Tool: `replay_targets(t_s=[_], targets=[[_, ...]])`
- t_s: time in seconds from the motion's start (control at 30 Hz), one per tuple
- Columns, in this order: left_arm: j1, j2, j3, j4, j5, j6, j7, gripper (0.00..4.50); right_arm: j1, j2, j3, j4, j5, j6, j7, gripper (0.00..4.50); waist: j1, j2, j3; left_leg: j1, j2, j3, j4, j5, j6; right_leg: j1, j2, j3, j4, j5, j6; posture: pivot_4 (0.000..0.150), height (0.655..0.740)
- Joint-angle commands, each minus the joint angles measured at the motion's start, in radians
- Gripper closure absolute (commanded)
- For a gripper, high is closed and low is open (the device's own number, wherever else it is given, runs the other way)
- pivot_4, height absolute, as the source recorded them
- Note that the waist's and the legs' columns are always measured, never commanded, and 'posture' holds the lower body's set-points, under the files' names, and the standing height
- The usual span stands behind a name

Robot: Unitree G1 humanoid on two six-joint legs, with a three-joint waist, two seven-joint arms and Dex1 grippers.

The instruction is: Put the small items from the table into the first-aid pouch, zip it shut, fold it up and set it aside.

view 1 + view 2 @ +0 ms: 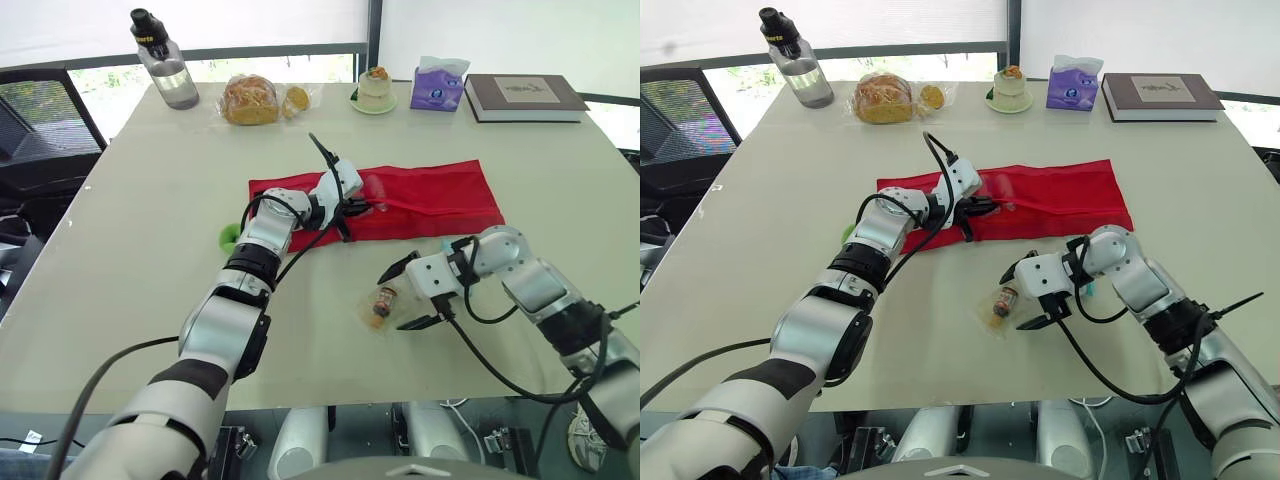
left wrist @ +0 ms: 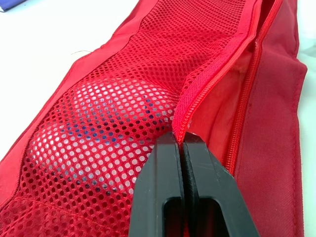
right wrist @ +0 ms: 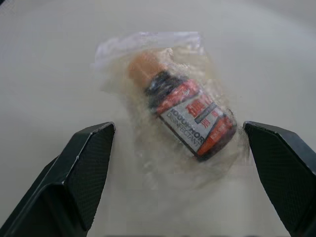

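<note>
One little brown bottle looks like the next thing to go in. It's sealed in a clear crinkly bag and lying on its side on the bench, just in front of the red pouch. The right hand has its two fingers spread wide on either side of it, not closed on anything.

I'd guess the bottle is light and hard, but the wrapper looks slick and loose, so pinching just the plastic could let it slide. Better to close across the body, over the label. It might be glass, so no dropping.

The pouch lies flat mid-bench, soft floppy cloth with a mesh pocket. The left hand has its fingers pressed tight together on the pocket's zip edge, holding the mouth open a bit. Something pale with blue on it sits behind the mesh.

Along the far edge there's a water bottle, bagged bread, a tissue pack and a book.
</note>
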State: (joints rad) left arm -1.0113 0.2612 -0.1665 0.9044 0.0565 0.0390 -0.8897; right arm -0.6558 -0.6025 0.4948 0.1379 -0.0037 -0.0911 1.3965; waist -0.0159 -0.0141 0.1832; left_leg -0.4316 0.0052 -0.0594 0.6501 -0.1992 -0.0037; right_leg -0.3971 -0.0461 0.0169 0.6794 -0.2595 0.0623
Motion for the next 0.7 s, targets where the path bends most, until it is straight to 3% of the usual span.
replay_targets(t_s=[0.03, 0.07, 0.23, 0.3, 0.7], targets=[[-0.002, 0.004, 0.006, -0.047, -0.003, -0.004, 0.008, 4.5, -0.019, -0.006, -0.014, 0.028, -0.017, -0.045, 0.003, 0.57, 0.001, 0.0, 0.0, 0.0, 0.0, 0.0, 0.0, 0.0, 0.0, 0.0, 0.0, 0.0, 0.0, 0.0, 0.0, 0.15, 0.74], [0.0, 0.004, 0.005, -0.048, -0.003, -0.004, 0.009, 4.5, -0.019, -0.007, -0.019, 0.026, -0.012, -0.042, 0.004, 0.79, 0.001, 0.0, 0.0, 0.0, 0.0, 0.0, 0.0, 0.0, 0.0, 0.0, 0.0, 0.0, 0.0, 0.0, 0.0, 0.15, 0.74], [0.007, -0.004, 0.002, -0.052, -0.002, -0.006, 0.009, 4.5, 0.008, -0.026, -0.033, -0.023, 0.007, -0.001, 0.012, 3.03, 0.001, 0.0, 0.0, 0.0, 0.0, 0.0, 0.0, 0.0, 0.0, 0.0, 0.0, 0.0, 0.001, 0.0, 0.0, 0.15, 0.74], [0.005, -0.008, 0.001, -0.049, -0.001, -0.007, 0.01, 4.5, 0.025, -0.033, -0.042, -0.048, 0.021, 0.026, 0.008, 3.66, 0.001, 0.0, 0.0, 0.0, 0.0, 0.0, 0.0, 0.0, 0.0, 0.0, 0.0, 0.0, 0.0, 0.0, 0.0, 0.15, 0.74], [-0.001, -0.018, 0.001, -0.046, -0.003, -0.005, 0.005, 4.5, 0.065, -0.099, -0.251, -0.169, 0.021, 0.375, -0.231, 3.66, 0.004, 0.0, 0.0, 0.0, 0.0, 0.0, 0.0, 0.0, 0.0, 0.0, 0.0, 0.0, 0.0, 0.0, 0.0, 0.15, 0.74]])
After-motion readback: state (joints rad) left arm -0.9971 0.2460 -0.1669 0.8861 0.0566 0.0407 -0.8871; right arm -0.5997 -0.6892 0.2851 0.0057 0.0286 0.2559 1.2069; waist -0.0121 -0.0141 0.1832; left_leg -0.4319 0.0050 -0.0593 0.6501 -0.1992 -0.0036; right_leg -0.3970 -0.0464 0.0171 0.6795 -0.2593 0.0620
